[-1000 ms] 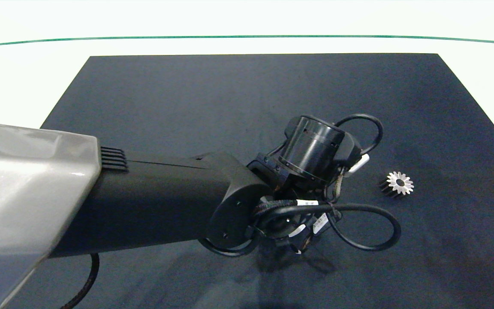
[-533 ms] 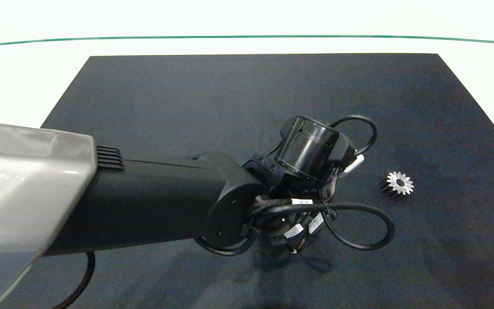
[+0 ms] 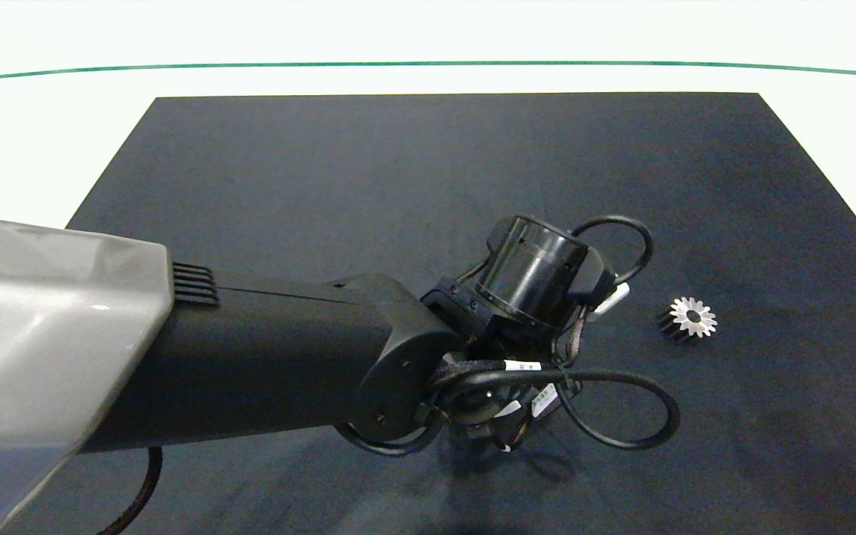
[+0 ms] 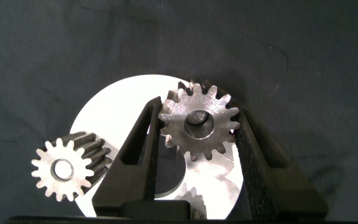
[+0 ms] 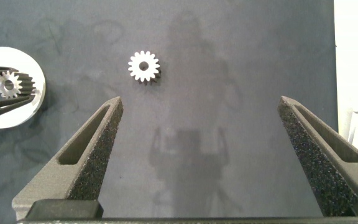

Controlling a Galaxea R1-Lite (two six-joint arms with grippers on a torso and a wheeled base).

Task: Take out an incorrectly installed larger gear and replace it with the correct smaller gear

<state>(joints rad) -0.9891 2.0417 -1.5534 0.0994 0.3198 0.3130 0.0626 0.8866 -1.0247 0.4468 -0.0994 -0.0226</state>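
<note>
The larger gear (image 4: 197, 121) sits over a white round base (image 4: 114, 109), with a pin showing in its centre hole. My left gripper (image 4: 199, 109) is shut on it, one finger (image 4: 138, 149) pressed against its teeth on each side. In the head view the left wrist (image 3: 532, 271) hides that gripper, the gear and the base. The smaller gear (image 3: 688, 318) lies alone on the mat, to the right of the left wrist. My right gripper (image 5: 201, 102) hangs open well above the mat, with the smaller gear (image 5: 144, 66) ahead of it and the base (image 5: 33, 81) off to one side.
A second short-toothed gear (image 4: 64, 169) lies at the base's edge beside the left finger. A toothed shadow or reflection of a gear (image 4: 194, 200) shows low on the base. The black mat (image 3: 398, 163) lies on a white table. Loops of cable (image 3: 621, 416) hang around the left wrist.
The left wrist has shifted slightly left and toward the near edge of the mat. The smaller gear has not moved.
</note>
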